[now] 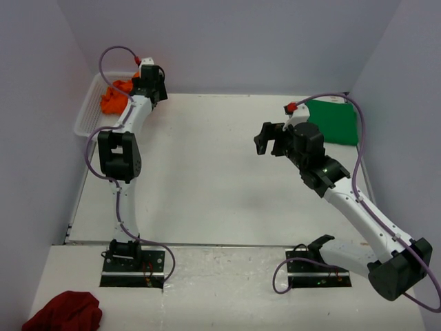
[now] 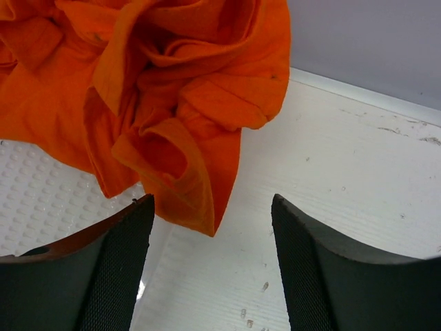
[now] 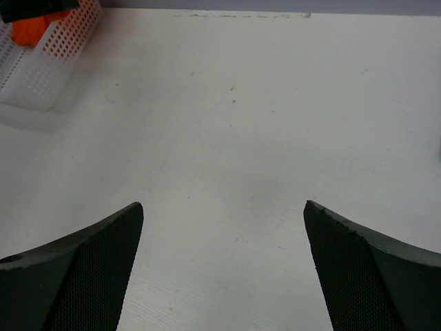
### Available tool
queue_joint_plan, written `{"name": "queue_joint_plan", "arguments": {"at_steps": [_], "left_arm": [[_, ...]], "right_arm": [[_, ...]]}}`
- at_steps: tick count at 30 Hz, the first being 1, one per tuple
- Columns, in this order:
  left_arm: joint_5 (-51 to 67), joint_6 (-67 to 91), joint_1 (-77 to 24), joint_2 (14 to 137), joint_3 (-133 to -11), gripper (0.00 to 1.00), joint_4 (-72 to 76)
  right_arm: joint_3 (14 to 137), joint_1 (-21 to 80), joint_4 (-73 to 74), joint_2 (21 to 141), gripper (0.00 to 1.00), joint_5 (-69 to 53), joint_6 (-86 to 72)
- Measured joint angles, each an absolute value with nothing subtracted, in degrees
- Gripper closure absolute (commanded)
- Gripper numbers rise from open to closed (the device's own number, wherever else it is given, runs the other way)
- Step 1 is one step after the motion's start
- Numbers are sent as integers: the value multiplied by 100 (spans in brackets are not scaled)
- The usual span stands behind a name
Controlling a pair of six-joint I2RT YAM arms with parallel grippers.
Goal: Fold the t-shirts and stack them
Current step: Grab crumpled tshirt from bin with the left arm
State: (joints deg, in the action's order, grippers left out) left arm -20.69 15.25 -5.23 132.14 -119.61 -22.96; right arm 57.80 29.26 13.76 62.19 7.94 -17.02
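Note:
The orange t-shirt (image 1: pixel 114 96) lies crumpled in a white basket (image 1: pixel 88 110) at the back left. In the left wrist view its bunched folds (image 2: pixel 158 89) fill the upper left, and one hanging corner dips just between my fingertips. My left gripper (image 2: pixel 212 207) (image 1: pixel 149 81) hovers over the basket's right edge, jaws apart and not pinching the cloth. The green t-shirt (image 1: pixel 335 121) lies flat at the back right. My right gripper (image 1: pixel 271 141) (image 3: pixel 224 207) hangs wide open over bare table, nothing between its fingers.
A dark red cloth (image 1: pixel 63 314) sits on the near ledge at bottom left. The basket's dimpled floor (image 2: pixel 41 207) shows under the orange shirt. From the right wrist the basket (image 3: pixel 52 48) appears far up left. Walls enclose the table on three sides.

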Motion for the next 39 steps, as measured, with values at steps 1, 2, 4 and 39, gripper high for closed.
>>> {"name": "queue_joint_plan", "arguments": {"at_steps": [1,2,4,39], "left_arm": [[-2080,1522,-517,13216,-11961,31,-2279],[-2088,1520,-510,13216,-11961,32,-2263],[-2110,1516,-497,13216,-11961,33,-2185],[-670,156,-923,11810,-13063,100,-908]], "right_arm": [[5776,2926,1376,6219,1,794,-1704],[5771,2926,1376,6226,1,794,-1704],[5771,2926,1374,6254,1,794,-1704],[5575,2936,1275,6689,1,690,-1907]]}}
